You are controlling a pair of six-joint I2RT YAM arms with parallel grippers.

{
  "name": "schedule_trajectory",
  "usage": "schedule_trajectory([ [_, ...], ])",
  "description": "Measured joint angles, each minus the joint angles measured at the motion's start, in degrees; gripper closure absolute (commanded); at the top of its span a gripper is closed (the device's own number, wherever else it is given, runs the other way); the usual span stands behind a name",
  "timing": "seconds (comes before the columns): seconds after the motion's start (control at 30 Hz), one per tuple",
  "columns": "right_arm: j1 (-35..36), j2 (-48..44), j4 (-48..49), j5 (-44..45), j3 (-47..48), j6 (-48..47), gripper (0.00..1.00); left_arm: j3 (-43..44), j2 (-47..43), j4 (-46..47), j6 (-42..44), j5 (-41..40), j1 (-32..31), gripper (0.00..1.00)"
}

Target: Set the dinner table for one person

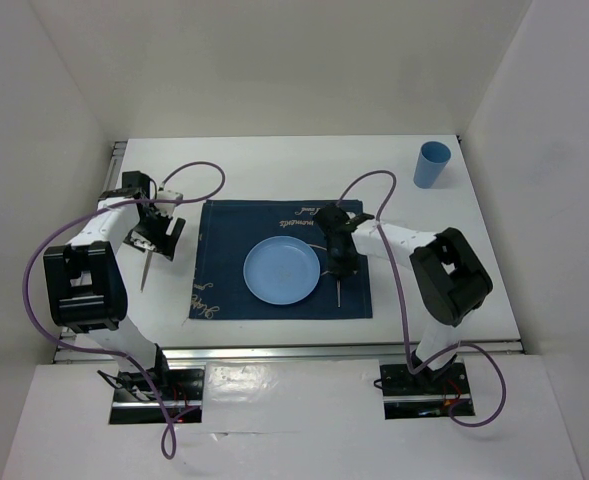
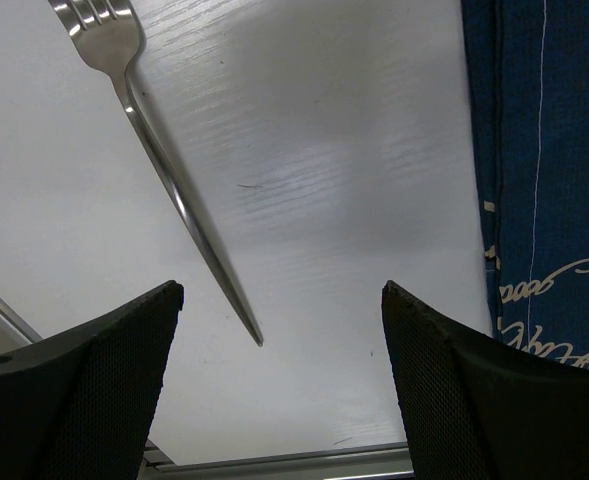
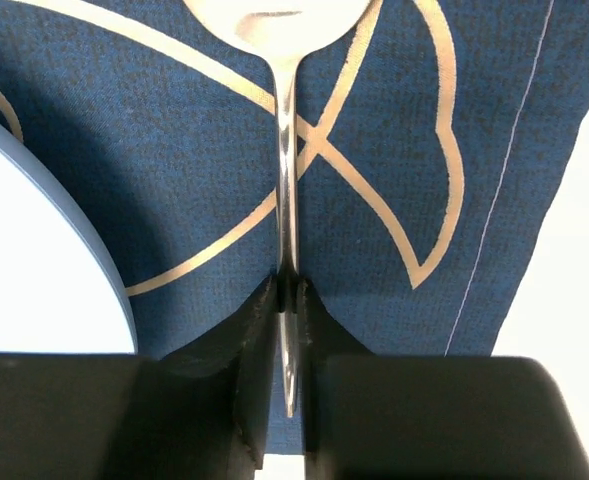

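Observation:
On the white dinner table [image 1: 274,165] lies a navy placemat [image 1: 224,225] with a light blue plate [image 1: 282,272] at its middle. My right gripper [image 1: 340,268] stands just right of the plate, low over the placemat [image 3: 394,120]. It [image 3: 288,290] is shut on the thin handle of a spoon [image 3: 286,150], whose bowl points away from the wrist; the plate's rim [image 3: 34,270] shows at the left. My left gripper [image 2: 282,300] is open above the bare table [image 2: 324,150], left of the mat. A fork [image 2: 164,170] lies there, its handle tip between the fingers and lower down.
A blue cup [image 1: 433,164] stands upright at the far right corner of the table. The fork [image 1: 147,268] lies slanted left of the placemat. A metal rail [image 2: 274,462] edges the table, and white walls close it in on three sides.

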Motion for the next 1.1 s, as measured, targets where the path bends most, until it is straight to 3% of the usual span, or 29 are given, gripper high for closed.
schedule_trajectory([
  [0.13, -0.24, 0.02, 0.00, -0.59, 0.02, -0.09, 0.59, 0.00, 0.00, -0.02, 0.02, 0.00, 0.00, 0.11],
  [0.17, -0.37, 0.02, -0.07, -0.79, 0.02, -0.09, 0.51, 0.00, 0.00, -0.02, 0.00, 0.00, 0.00, 0.11],
  [0.23, -0.76, 0.00, -0.72, -1.25, 0.33, 0.55, 0.45, 0.00, 0.00, 0.00, 0.02, 0.00, 0.00, 0.11],
  [0.3, -1.29, -0.22, -1.95, -1.57, 1.22, 0.87, 0.31, 0.00, -0.02, 0.11, 0.17, 0.00, 0.00, 0.11],
  [0.37, -1.66, -1.29, -3.06, -1.60, 2.71, 0.92, 0.25, 0.00, -0.04, 0.52, 0.66, 0.11, 0.00, 0.11],
  [0.47, -1.97, -4.87, -3.23, -1.46, 4.63, 0.90, 0.23, 0.59, 0.63, 1.07, 3.04, 0.24, 0.00, 0.13],
  [0.67, -2.23, -10.88, -3.02, -1.44, 6.95, 1.95, 0.23, 10.97, 10.84, -0.98, 4.66, 0.11, 1.68, 0.24],
  [0.83, -2.36, -14.32, -2.97, -1.53, 6.71, 2.73, 0.24, 11.82, 14.60, -2.58, 4.66, 0.11, 4.31, 0.25],
  [1.03, -3.58, -18.47, -3.02, -0.94, 6.40, 3.02, 0.24, 13.51, 18.16, -4.87, 4.42, 0.31, 4.50, 0.38],
  [1.1, -4.11, -19.89, -3.04, -0.50, 6.36, 3.06, 0.24, 13.35, 18.93, -5.57, 4.28, 0.57, 4.50, 0.46],
])
